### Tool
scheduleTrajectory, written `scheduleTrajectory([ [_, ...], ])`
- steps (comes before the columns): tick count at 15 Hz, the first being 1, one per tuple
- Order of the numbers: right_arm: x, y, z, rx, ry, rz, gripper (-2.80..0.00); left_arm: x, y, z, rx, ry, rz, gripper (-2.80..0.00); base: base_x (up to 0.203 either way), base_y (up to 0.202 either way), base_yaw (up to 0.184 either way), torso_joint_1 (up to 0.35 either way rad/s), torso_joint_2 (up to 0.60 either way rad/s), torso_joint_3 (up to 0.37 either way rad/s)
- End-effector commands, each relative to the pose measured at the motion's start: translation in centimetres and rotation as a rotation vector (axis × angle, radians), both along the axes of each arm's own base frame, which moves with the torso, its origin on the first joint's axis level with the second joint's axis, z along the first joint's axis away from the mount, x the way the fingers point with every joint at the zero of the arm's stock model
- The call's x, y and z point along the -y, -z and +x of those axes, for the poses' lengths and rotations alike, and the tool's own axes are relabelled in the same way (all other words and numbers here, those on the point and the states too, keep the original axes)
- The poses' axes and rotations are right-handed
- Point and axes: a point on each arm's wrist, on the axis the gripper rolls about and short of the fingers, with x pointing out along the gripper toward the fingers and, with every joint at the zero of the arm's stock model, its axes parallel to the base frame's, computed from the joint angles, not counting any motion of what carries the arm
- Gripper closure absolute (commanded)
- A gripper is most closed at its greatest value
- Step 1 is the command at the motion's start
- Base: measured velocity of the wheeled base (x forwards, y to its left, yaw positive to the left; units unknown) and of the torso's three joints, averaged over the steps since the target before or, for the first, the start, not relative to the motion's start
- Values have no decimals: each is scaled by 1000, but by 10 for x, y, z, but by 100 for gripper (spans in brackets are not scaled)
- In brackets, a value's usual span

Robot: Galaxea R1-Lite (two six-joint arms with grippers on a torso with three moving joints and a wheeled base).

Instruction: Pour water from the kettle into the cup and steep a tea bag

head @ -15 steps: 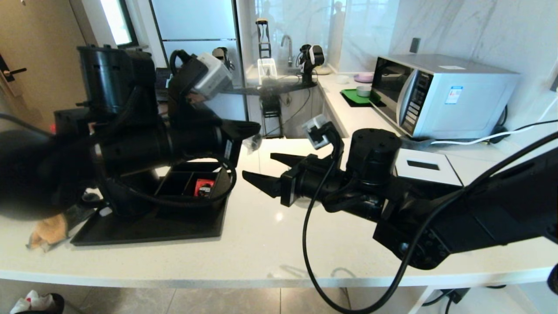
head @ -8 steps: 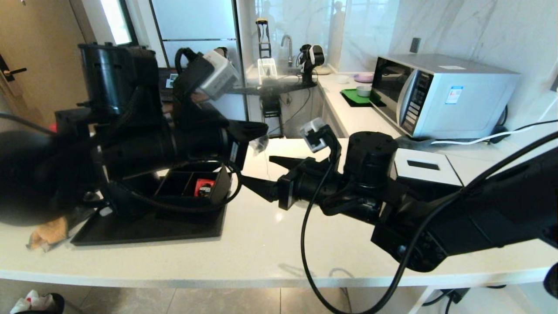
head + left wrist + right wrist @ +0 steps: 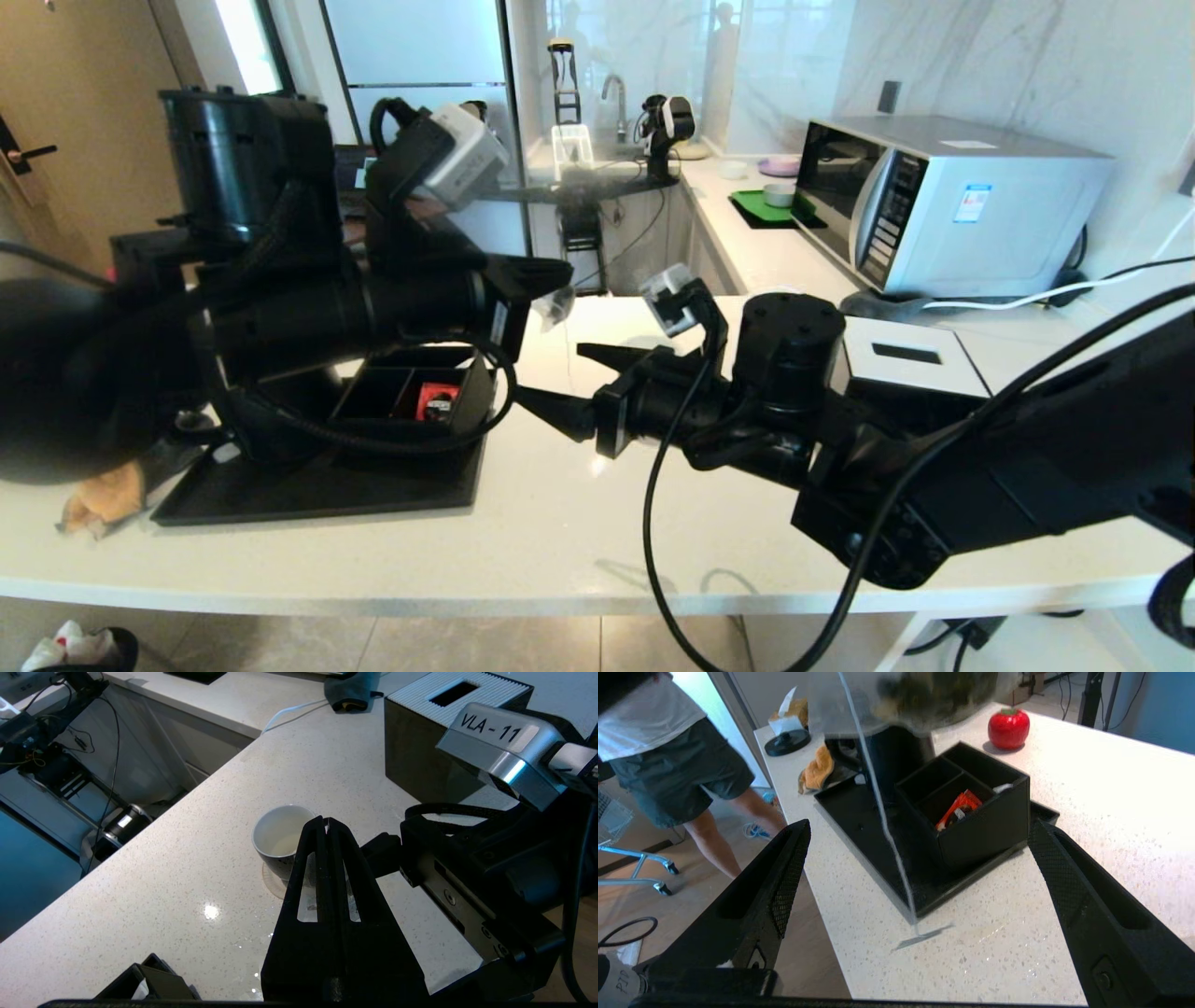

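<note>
left gripper [image 3: 557,291] pinches tea bag [image 3: 558,304] | right gripper [image 3: 583,383] beneath, beside cup [image 3: 280,837]

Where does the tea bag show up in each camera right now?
Head view: the tea bag hangs from the left pincer, centre-left.
Left wrist view: the tea bag is glimpsed through that shut pincer's cut-outs.
Right wrist view: the tea bag is top centre, string trailing down.
Shared landmark: the black box.

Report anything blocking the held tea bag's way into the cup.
Nothing visible does. The small black, white-lined mug stands open-mouthed just beyond the shut left tool holding the translucent pyramid tea bag. The open right tool is beside the mug, not over it.
</note>
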Motion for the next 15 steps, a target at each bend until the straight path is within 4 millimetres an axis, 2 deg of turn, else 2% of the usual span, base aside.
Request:
scheduleTrajectory([
  [1, 1, 3, -2, -1, -3, 1, -280, 0, -1, 0, 5, 1, -1, 0, 0, 0, 0, 0, 0, 0],
  [3, 1, 6, -2, -7, -3, 1, -280, 0, 0, 0, 4, 3, 0, 0, 0, 0, 0, 0, 0, 0],
  [4, 1, 6, -1, -5, -3, 4, 0, 1, 0, 0, 3, 3, 1, 0, 0, 0, 0, 0, 0, 0],
  [15, 0, 4, -1, 11, -4, 21, 0, 2, 1, -2, 4, 11, 5, 0, 0, 0, 0, 0, 0, 0],
])
